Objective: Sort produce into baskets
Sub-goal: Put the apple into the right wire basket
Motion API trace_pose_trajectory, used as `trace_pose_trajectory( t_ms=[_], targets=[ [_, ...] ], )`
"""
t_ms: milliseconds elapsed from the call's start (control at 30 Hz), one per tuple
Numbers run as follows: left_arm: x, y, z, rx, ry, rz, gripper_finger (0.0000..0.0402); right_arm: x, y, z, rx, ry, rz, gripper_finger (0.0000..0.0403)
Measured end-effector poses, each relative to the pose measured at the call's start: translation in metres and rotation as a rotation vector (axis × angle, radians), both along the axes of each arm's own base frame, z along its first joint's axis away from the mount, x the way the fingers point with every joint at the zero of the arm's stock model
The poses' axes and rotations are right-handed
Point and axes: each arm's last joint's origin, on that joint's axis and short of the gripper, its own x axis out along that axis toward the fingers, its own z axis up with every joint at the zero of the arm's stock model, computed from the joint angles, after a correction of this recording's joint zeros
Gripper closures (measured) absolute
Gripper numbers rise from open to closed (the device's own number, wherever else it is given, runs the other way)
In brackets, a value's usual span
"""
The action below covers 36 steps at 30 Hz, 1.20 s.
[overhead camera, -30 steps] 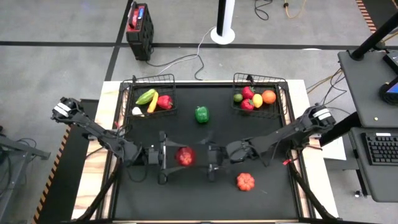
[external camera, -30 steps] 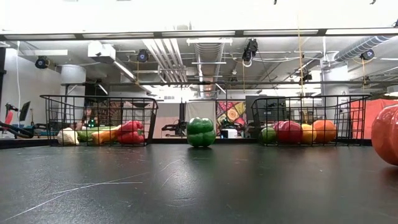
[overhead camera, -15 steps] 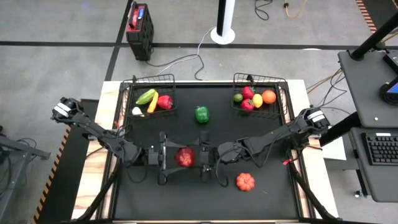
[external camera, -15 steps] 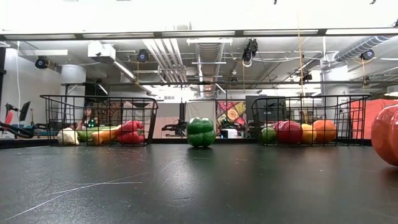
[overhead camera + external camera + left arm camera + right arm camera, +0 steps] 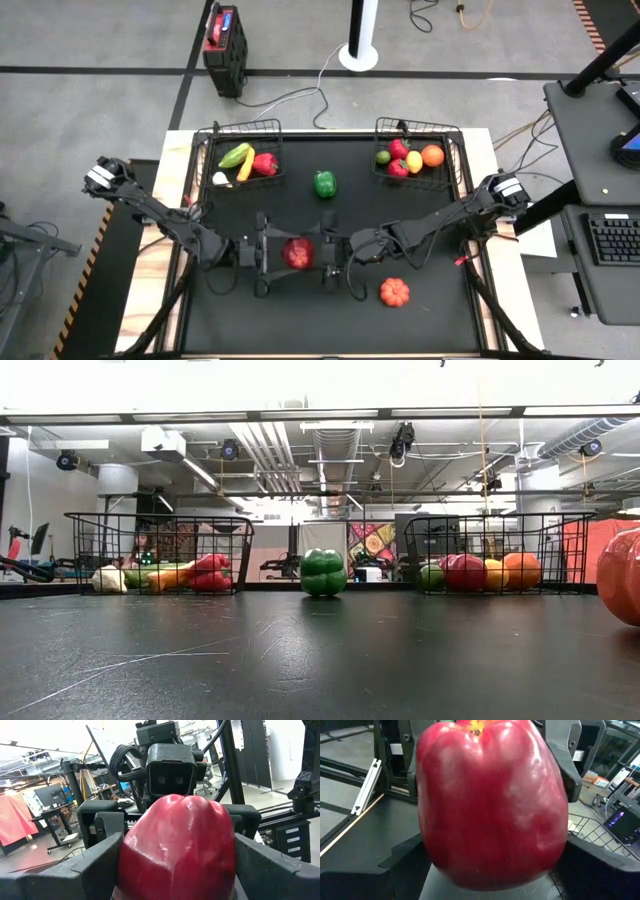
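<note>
1. Red pepper [image 5: 297, 252] sits mid-table between both grippers, stem end toward the right arm.
2. Left gripper [image 5: 268, 253] clasps it; right gripper [image 5: 335, 263] brackets it, grip uncertain.
3. Baskets [image 5: 240, 160] stand beyond; no legible writing.

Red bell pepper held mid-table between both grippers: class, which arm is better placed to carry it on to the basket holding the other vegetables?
Probably left. The red bell pepper sits between the left gripper and right gripper; the vegetable basket, holding peppers, lies on the left arm's side.
</note>
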Motion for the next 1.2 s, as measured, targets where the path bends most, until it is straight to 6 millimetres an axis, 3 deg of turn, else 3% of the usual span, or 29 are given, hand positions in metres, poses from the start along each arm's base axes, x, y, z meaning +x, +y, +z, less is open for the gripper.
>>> trace_pose_trajectory(
  t_ms=[300,767,1200],
  targets=[
    [0.002,-0.001,-0.004,0.003,0.013,0.007,0.0061,0.0,0.0,-0.001,0.008,0.007,-0.003,0.0072],
    [0.002,0.0,-0.006,0.019,0.039,0.044,0.005,-0.009,-0.013,0.006,0.093,0.087,-0.041,0.0076],
    [0.002,0.001,-0.007,0.026,0.049,0.088,0.005,-0.01,-0.016,0.008,0.064,0.083,-0.051,0.0072]
  ],
)
